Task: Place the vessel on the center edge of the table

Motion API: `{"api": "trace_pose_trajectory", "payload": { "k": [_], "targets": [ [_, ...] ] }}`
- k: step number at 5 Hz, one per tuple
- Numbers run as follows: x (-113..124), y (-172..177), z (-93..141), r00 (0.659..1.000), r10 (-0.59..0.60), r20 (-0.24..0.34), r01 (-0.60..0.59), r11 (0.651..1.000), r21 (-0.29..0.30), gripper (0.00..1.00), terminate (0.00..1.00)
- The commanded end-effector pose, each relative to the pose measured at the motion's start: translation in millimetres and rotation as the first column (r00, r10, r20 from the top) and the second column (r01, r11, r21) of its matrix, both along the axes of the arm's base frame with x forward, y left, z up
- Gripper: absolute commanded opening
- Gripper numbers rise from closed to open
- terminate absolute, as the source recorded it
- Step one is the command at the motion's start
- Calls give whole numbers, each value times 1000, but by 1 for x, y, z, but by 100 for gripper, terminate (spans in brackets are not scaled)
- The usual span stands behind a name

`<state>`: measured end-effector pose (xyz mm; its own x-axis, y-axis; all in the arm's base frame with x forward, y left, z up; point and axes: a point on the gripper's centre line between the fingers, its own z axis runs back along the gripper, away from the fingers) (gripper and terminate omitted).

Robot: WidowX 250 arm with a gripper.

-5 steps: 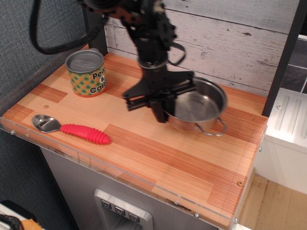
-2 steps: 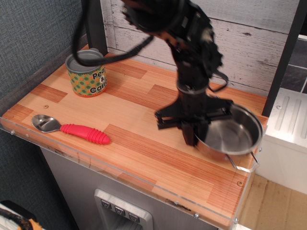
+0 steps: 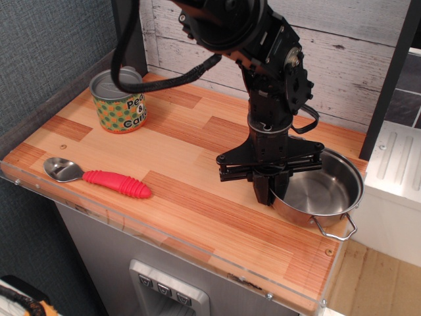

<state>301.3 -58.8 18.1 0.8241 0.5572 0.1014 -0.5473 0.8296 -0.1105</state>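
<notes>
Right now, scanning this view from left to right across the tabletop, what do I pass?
Spoon with a red handle → patterned tin can → gripper, its jaws at the pot's left rim → steel vessel by the table's right edge.

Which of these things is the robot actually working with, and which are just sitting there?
In use: the vessel, gripped at its rim by the end effector; the table.
Lying about: the patterned can; the red-handled spoon.
</notes>
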Motion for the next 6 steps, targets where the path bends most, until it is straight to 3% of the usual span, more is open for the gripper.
{"api": "trace_pose_trajectory", "payload": {
  "k": [1, 4, 5, 6],
  "targets": [
    [5, -3, 11, 998, -55, 22, 55, 998, 10, 100, 0],
    [0, 1, 53, 996, -61, 72, 61, 998, 6, 100, 0],
    [-2, 3, 69, 996, -59, 67, 58, 998, 11, 100, 0],
    [-9, 12, 76, 999, -36, 13, 35, 999, 23, 100, 0]
  ]
}}
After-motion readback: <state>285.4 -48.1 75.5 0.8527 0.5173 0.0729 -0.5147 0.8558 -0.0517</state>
